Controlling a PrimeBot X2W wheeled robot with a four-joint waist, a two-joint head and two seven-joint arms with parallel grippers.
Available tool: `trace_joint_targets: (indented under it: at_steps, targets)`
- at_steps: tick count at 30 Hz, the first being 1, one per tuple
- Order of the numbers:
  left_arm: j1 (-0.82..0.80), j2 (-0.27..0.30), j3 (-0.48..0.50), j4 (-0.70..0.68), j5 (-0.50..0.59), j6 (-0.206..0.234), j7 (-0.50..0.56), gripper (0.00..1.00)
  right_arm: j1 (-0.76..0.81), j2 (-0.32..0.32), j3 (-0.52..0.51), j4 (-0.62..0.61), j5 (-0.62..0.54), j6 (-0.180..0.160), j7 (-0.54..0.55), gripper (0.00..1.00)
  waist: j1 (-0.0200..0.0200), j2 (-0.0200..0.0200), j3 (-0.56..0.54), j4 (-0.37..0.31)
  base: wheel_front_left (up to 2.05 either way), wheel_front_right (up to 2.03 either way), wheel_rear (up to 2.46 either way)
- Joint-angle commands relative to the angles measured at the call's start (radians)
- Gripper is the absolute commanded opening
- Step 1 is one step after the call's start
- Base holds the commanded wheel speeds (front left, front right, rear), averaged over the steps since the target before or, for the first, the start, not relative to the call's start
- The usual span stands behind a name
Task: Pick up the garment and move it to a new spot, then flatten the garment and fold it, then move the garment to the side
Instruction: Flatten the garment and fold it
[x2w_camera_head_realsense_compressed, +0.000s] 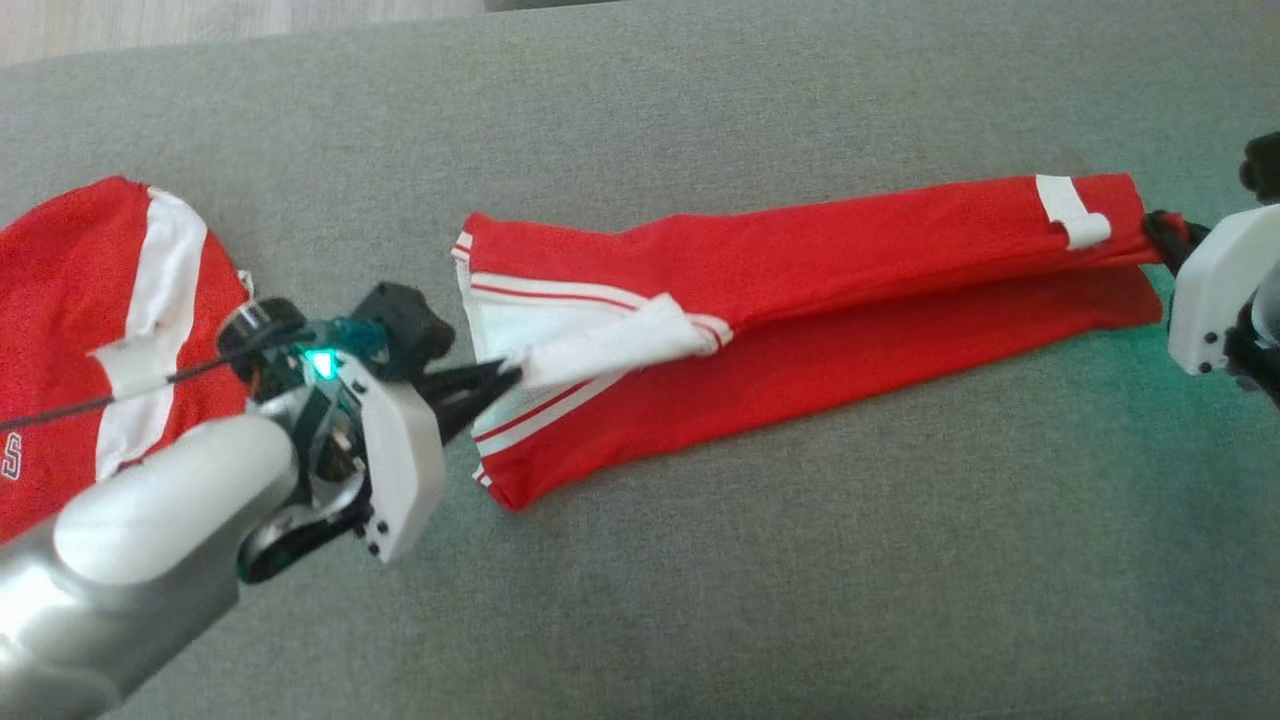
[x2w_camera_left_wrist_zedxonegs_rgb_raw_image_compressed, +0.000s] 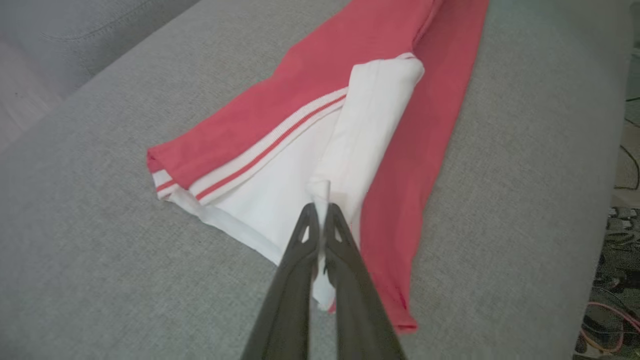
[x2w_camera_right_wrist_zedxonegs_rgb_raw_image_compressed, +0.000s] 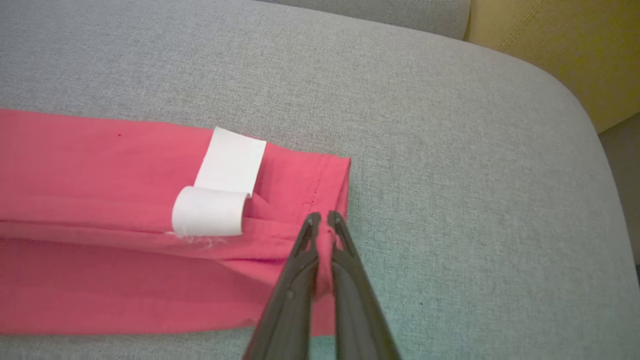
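The red garment (x2w_camera_head_realsense_compressed: 800, 290) lies stretched lengthways across the middle of a grey upholstered seat (x2w_camera_head_realsense_compressed: 700, 600), folded into a long narrow band. Its striped, white-lined end is towards the robot's left and its hemmed end towards the right. The left arm comes in from the lower left corner of the head view, its pale forearm (x2w_camera_head_realsense_compressed: 150, 520) angled up and inward and the wrist turned so the fingers slant steeply down, pointing at the garment's near end. A green light (x2w_camera_head_realsense_compressed: 320, 365) glows on that wrist and a thin black cable (x2w_camera_head_realsense_compressed: 100, 400) trails off behind it. The left pincer (x2w_camera_head_realsense_compressed: 505, 380) is clenched on a bunched tip of the white lining (x2w_camera_left_wrist_zedxonegs_rgb_raw_image_compressed: 370, 115), which is drawn out of the opening as a rolled strip. In the left wrist view the two fingers (x2w_camera_left_wrist_zedxonegs_rgb_raw_image_compressed: 300, 260) meet with white cloth pinched between them. At the far right edge the right pincer (x2w_camera_head_realsense_compressed: 1160, 235) reaches in sideways and is clamped on the red hem corner; the right wrist view shows a fold of red fabric squeezed between its tips (x2w_camera_right_wrist_zedxonegs_rgb_raw_image_compressed: 322, 220), just beside a curled white tab (x2w_camera_right_wrist_zedxonegs_rgb_raw_image_compressed: 215, 200). A second red-and-white garment (x2w_camera_head_realsense_compressed: 70, 300) lies apart at the seat's left.
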Motion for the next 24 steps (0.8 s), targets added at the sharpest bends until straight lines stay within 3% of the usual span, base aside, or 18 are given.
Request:
trace_joint_targets:
  at_steps: [1, 11, 12, 13, 14, 15, 20, 23, 24]
  targets:
    - [-0.024, 0.047, 0.039, -0.029, -0.004, 0.000, 0.011, 0.00, 0.011, -0.038, 0.011, -0.026, 0.010, 0.007, 0.004, 0.00, 0.0000, 0.0000, 0.000, -0.003, 0.00, 0.00, 0.00]
    - [0.002, 0.058, 0.025, -0.067, -0.006, 0.007, 0.054, 0.00, 0.010, -0.050, 0.071, -0.028, 0.035, 0.007, 0.035, 0.00, 0.0000, 0.0000, 0.002, -0.018, 0.00, 0.00, 0.00]
    - [0.004, 0.057, 0.024, -0.066, -0.006, 0.008, 0.055, 0.00, 0.008, -0.049, 0.073, -0.025, 0.035, 0.007, 0.033, 0.24, 0.0000, 0.0000, 0.002, -0.019, 0.00, 0.00, 0.00]
    - [0.006, 0.056, 0.023, -0.064, -0.004, 0.010, 0.054, 0.29, 0.007, -0.046, 0.074, -0.021, 0.037, 0.007, 0.030, 0.97, 0.0000, 0.0000, 0.002, -0.020, 0.00, 0.00, 0.00]
    - [0.007, 0.055, 0.023, -0.061, 0.001, 0.013, 0.050, 0.90, 0.007, -0.043, 0.073, -0.017, 0.043, 0.007, 0.029, 1.00, 0.0000, 0.0000, 0.001, -0.022, 0.00, 0.00, 0.00]
    - [0.009, 0.053, 0.023, -0.059, 0.004, 0.017, 0.046, 1.00, 0.008, -0.039, 0.073, -0.013, 0.049, 0.007, 0.030, 1.00, 0.0000, 0.0000, -0.001, -0.023, 0.00, 0.00, 0.00]
    - [0.020, 0.033, 0.055, -0.024, 0.020, 0.080, -0.025, 1.00, 0.001, -0.027, 0.040, 0.007, 0.080, 0.007, -0.015, 1.00, 0.0000, 0.0000, -0.016, -0.031, 0.00, 0.00, 0.00]
    - [0.031, 0.009, 0.102, 0.007, 0.023, 0.143, -0.114, 1.00, -0.014, 0.000, -0.020, 0.014, 0.118, 0.007, -0.090, 1.00, 0.0000, 0.0000, -0.028, -0.037, 0.00, 0.00, 0.00]
    - [0.031, 0.009, 0.102, 0.007, 0.023, 0.143, -0.114, 1.00, -0.014, 0.000, -0.020, 0.014, 0.118, 0.007, -0.090, 1.00, 0.0000, 0.0000, -0.028, -0.037, 0.00, 0.00, 0.00]
